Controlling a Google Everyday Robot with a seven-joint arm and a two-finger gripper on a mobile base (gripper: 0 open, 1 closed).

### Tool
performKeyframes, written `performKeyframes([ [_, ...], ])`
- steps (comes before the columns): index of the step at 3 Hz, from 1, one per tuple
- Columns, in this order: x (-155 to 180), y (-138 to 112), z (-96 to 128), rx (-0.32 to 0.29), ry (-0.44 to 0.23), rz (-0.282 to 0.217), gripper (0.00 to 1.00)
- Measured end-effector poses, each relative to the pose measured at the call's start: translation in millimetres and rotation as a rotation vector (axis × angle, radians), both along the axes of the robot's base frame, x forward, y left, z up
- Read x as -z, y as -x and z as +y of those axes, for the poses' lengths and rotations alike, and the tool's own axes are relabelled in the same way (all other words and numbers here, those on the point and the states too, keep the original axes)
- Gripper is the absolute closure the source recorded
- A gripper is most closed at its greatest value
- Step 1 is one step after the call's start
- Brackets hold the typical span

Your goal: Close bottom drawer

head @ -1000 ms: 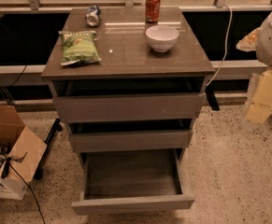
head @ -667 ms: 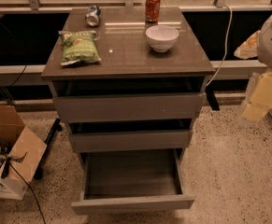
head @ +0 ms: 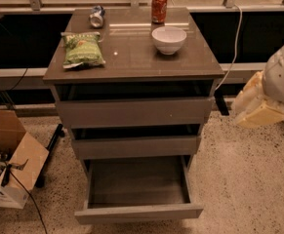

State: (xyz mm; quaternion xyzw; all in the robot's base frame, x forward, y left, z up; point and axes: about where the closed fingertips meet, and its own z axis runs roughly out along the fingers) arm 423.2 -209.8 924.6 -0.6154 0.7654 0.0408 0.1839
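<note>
The bottom drawer (head: pixel 139 212) is the lowest of the grey-brown cabinet's three drawers. It is pulled far out, showing its plain grey, empty inner box (head: pixel 139 182). The middle drawer (head: pixel 135 146) and the top drawer (head: pixel 134 112) above it stand slightly ajar. My gripper (head: pixel 257 108) is the cream end of the white arm at the right edge. It hangs in the air right of the cabinet, level with the top drawer and well above the bottom drawer, touching nothing.
The cabinet top (head: pixel 131 57) holds a green chip bag (head: pixel 83 49), a white bowl (head: pixel 169 39), a red can (head: pixel 159 7) and a tipped can (head: pixel 97 16). An open cardboard box (head: pixel 10 160) with cables sits on the floor at left. A white cable (head: pixel 236 38) hangs at right.
My arm has shifted left toward the cabinet, and its white joint now sits lower. The drawers and the things on top have not moved.
</note>
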Motion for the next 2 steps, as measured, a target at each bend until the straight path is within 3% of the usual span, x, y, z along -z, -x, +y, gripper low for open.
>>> performKeyframes([
  [1,42.0,5.2,-1.4,-0.035,-0.086,0.048,0.86],
  [2,41.9,5.7,0.1,-0.040,-0.088,0.047,1.00],
])
